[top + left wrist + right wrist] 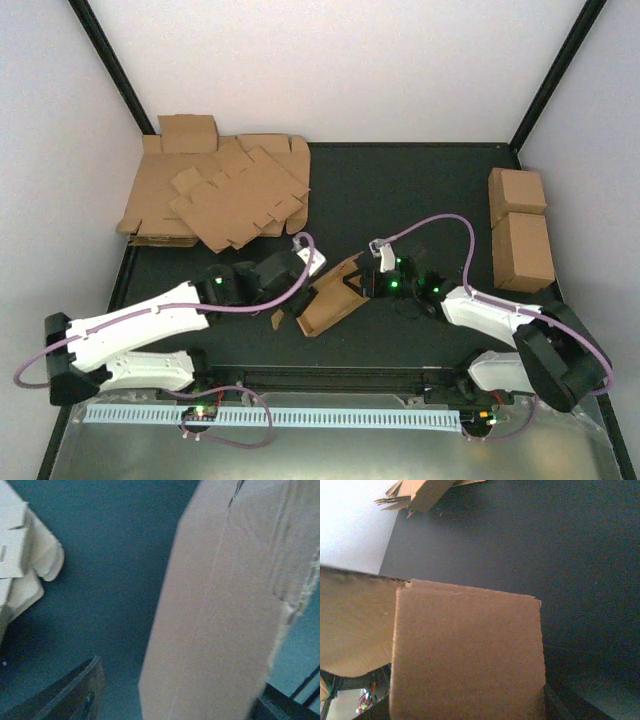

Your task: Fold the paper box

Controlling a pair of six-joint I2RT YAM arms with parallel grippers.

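wrist views alone show right gripper (466,711) clamping paper box (465,650), left gripper (177,702) spread astride.

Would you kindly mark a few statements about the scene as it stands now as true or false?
1. The paper box sits between the left gripper and the right gripper. True.
2. The heap of flat cardboard sheets lies at the back right. False: it lies at the back left.
3. Two cardboard cuboids stand on the right side. True.
4. The paper box lies as a flat sheet. False: it is partly folded, with panels raised.
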